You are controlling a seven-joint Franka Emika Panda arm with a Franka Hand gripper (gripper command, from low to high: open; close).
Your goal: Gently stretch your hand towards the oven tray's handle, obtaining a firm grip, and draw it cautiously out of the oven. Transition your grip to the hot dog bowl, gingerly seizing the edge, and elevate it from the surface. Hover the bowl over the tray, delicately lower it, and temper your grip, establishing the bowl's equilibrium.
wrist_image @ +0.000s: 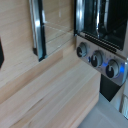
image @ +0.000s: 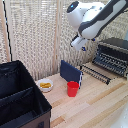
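Oven tray [image: 96, 73] pulled out in front of oven [image: 114, 56], below tool [image: 83, 48] and toward oven side. Arm [image: 95, 17] bent overhead, tool hanging in air above bench [image: 95, 105], holding nothing; jaw state cannot tell. Hot dog bowl [image: 45, 85] well below, far side from oven. Red cup [image: 73, 89] and upright blue panel [image: 70, 71] between bowl and tray. Black bin [image: 20, 100] beyond bowl.

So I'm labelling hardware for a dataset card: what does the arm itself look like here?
In the exterior view, the arm has glossy white rounded shells with black sections at the joints, and a blue-tinted round cap on the end of one segment. The gripper is small, white and dark; its details are too blurred to describe. No cables or markings are discernible.
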